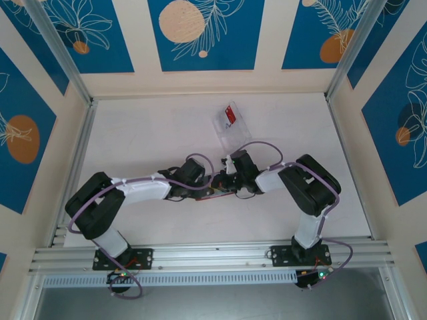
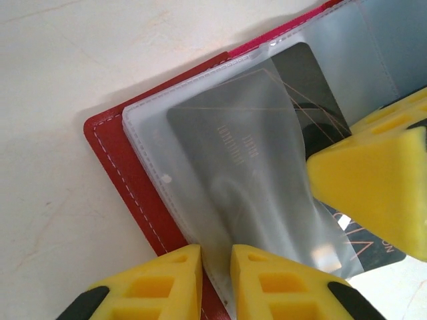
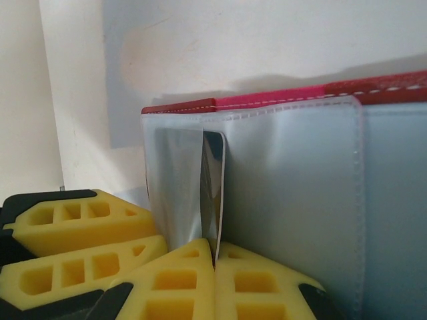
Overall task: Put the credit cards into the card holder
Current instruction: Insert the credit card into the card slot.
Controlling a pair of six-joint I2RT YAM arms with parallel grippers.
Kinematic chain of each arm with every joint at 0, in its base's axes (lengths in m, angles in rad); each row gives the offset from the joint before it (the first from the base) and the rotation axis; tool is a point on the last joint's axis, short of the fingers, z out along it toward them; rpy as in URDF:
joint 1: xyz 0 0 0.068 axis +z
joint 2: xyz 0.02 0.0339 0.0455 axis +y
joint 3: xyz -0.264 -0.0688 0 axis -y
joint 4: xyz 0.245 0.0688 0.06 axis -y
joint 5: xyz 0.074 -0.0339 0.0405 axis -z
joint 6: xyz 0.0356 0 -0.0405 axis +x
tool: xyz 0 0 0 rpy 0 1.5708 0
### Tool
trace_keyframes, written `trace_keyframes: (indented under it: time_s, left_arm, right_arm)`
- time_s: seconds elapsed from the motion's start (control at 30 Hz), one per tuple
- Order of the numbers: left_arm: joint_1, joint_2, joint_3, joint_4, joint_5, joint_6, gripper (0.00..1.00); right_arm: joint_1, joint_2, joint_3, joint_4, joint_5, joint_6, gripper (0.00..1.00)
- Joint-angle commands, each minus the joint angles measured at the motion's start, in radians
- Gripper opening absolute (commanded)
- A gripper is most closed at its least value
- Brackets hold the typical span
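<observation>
Over the counter [image 1: 147, 133], in the top view, both arms are seen meeting at its middle, with a sliver of the red holder [image 1: 215, 194] beneath them. A clear tray [image 1: 227, 130] with a red card [image 1: 231, 115] stands well apart, farther back.

From the left wrist, the holder [image 2: 117, 173] is shown opened flat: a stitched, leathery red cover lined with a frosted plastic sleeve [image 2: 153, 140]. A dark card [image 2: 233, 160] is lodged part-way inside, greyed by the film and bare black at its outer end. The left gripper [image 2: 215, 270] is seen with yellow jaws pressed almost together on the sleeve's edge, apparently pinning it.

From the right wrist, the card [image 3: 215, 180] is viewed edge-on at the sleeve's mouth, pinched at its trailing end by the jaws of the right gripper [image 3: 215, 267].

The card is judged light, stiff and slick, best gripped at that trailing edge and pushed straight. The sleeve is judged limp and the holder light enough to slide, so both should be held down.
</observation>
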Motion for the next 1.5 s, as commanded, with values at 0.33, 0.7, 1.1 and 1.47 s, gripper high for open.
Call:
trace_keyframes:
  time_s: [0.33,0.7,1.1,1.47]
  left_arm:
    - [-0.011,0.005,-0.047,-0.009,-0.01,0.003,0.18]
    - [-0.011,0.002,-0.058,0.008,-0.009,0.003,0.18]
    - [-0.011,-0.005,-0.075,0.017,-0.007,-0.001,0.18]
    - [-0.011,-0.01,-0.076,0.019,-0.007,-0.003,0.18]
  right_arm:
    - [-0.008,-0.102,-0.018,-0.394,0.056,-0.104,0.43]
    - [-0.043,-0.139,0.119,-0.617,0.129,-0.197,0.1]
    - [0.02,-0.164,0.205,-0.68,0.297,-0.215,0.0]
    - [0.033,-0.071,0.291,-0.689,0.288,-0.232,0.0]
